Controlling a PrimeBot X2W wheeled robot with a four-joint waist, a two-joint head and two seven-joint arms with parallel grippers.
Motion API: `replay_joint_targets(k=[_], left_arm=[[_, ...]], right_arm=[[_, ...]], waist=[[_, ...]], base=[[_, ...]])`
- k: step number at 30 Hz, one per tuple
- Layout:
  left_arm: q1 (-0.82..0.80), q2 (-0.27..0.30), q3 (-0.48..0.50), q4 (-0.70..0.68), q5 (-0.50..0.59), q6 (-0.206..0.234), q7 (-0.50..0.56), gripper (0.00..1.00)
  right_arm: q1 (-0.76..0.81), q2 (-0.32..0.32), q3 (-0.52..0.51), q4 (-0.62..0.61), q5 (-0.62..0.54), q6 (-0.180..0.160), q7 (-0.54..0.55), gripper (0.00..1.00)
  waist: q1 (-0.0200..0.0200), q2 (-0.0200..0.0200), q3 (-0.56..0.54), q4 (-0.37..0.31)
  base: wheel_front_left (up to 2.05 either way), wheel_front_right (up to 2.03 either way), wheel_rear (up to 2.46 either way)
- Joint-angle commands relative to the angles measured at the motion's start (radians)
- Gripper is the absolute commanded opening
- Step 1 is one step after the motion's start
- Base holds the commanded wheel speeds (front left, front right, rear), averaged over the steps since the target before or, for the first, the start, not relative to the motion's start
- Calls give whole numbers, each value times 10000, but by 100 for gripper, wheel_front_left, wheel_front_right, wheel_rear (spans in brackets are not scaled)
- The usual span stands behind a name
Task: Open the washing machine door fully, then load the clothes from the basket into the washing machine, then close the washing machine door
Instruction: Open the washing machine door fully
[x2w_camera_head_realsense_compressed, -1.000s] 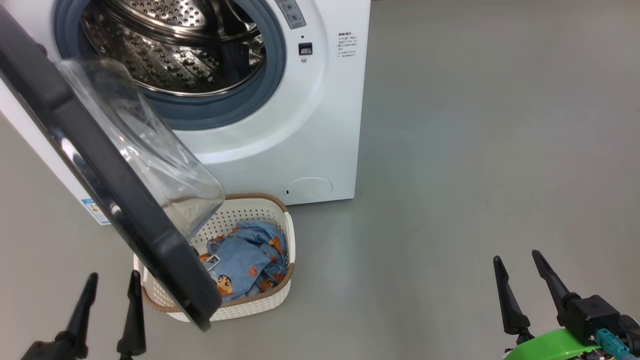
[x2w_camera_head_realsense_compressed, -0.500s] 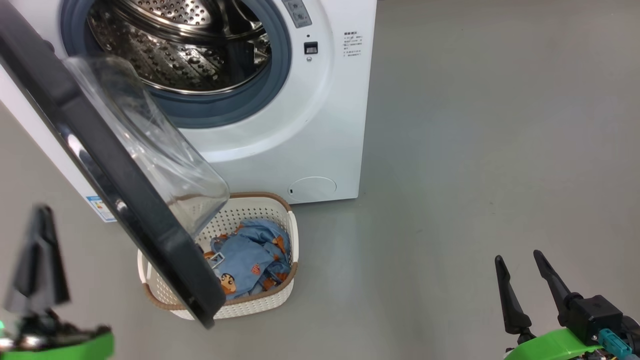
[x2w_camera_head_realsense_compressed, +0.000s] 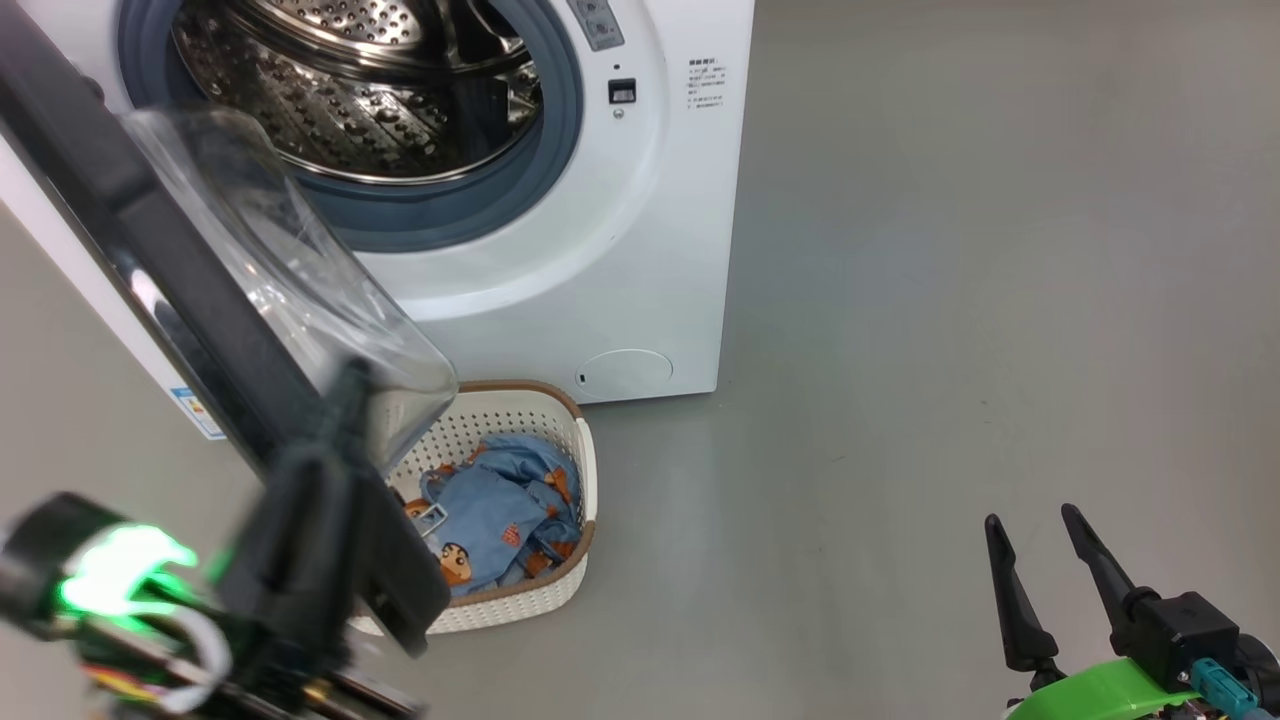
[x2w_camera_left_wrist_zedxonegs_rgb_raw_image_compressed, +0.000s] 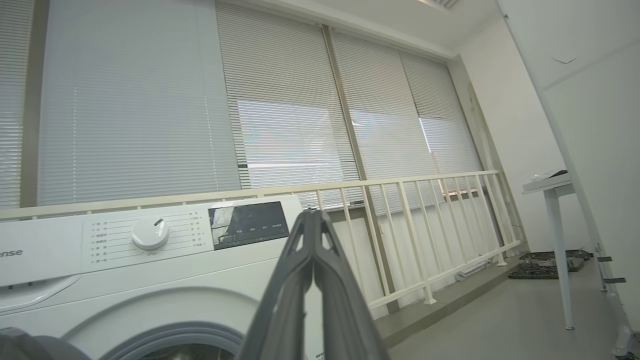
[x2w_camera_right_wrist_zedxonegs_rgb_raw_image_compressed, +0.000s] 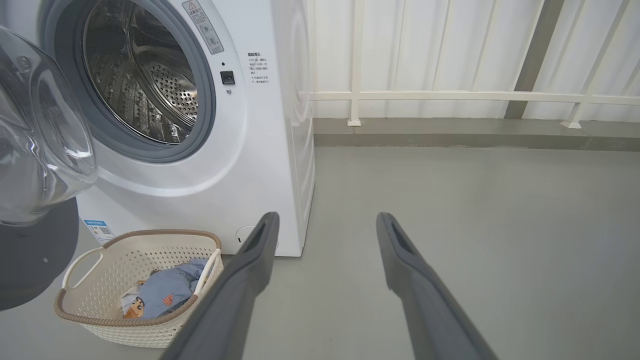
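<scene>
The white washing machine (x2w_camera_head_realsense_compressed: 620, 250) stands at the top with its steel drum exposed. The washing machine door (x2w_camera_head_realsense_compressed: 120, 210) hangs partly open, its black rim running diagonally and its glass bowl above the basket (x2w_camera_head_realsense_compressed: 585, 470). The basket sits on the floor in front of the machine and holds the light blue clothes (x2w_camera_head_realsense_compressed: 500, 500). My left gripper (x2w_camera_head_realsense_compressed: 350, 385) is blurred at the lower left, shut and empty, its tip in front of the door's rim; whether they touch is unclear. In the left wrist view its fingers (x2w_camera_left_wrist_zedxonegs_rgb_raw_image_compressed: 320, 260) are pressed together. My right gripper (x2w_camera_head_realsense_compressed: 1045, 540) stays open at the lower right, empty.
Grey floor (x2w_camera_head_realsense_compressed: 950, 300) spreads to the right of the machine. A white railing (x2w_camera_right_wrist_zedxonegs_rgb_raw_image_compressed: 450, 95) and blinds run along the wall behind it. A white table (x2w_camera_left_wrist_zedxonegs_rgb_raw_image_compressed: 550, 185) stands off to the side. The door's lower edge overhangs the basket's left half.
My left gripper has shut, and its arm has swung up and to the right, from the bottom left corner to in front of the door's rim. The right gripper has stayed put.
</scene>
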Motion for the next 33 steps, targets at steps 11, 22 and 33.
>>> replay_joint_targets(k=[11,22,33], left_arm=[[109,682,-2645,1175,85,-31,-34,0],[619,403,-2387,4009,-412,-31,-34,0],[475,13,-1526,5174,-647,-31,-34,0]], right_arm=[[-218,-55,337,-135,71,62,-120,100],[-320,-55,501,-119,116,62,-120,100],[-384,-55,553,-52,264,62,-120,100]], waist=[[0,0,191,-49],[0,0,411,-115],[0,0,471,-230]], base=[[0,0,0],[0,0,0],[0,0,0]])
